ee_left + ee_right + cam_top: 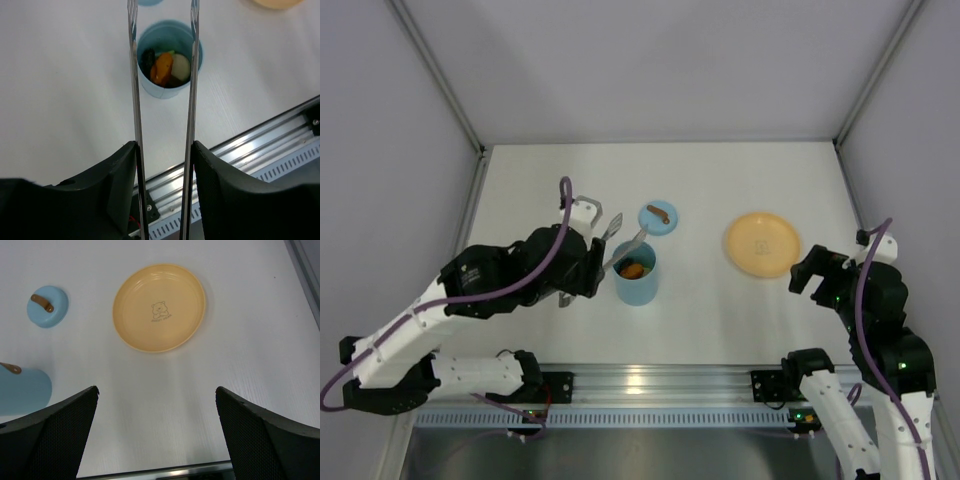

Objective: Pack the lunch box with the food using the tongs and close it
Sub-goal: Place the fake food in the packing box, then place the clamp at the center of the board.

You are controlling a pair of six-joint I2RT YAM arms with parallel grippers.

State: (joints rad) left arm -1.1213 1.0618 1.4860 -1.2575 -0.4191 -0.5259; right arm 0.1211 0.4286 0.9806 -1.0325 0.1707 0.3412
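The light blue lunch box [636, 282] stands upright at mid-table, its wall [154, 88] seen from above in the left wrist view. Inside it lies the food [163, 69]: orange, dark and pale green pieces. My left gripper [582, 264] [164, 146] is part open, holding the tongs [135, 100], whose two thin arms run apart over the tub, one across each side of its rim, with nothing between their tips. The blue lid [659, 216] [48, 306] lies flat behind the tub. My right gripper [808, 270] [156, 390] hangs open and empty near the plate.
An orange-yellow plate [762, 243] [159, 307] with nothing on it sits at the right. The aluminium rail [650, 380] runs along the near edge. Grey walls enclose the table on three sides.
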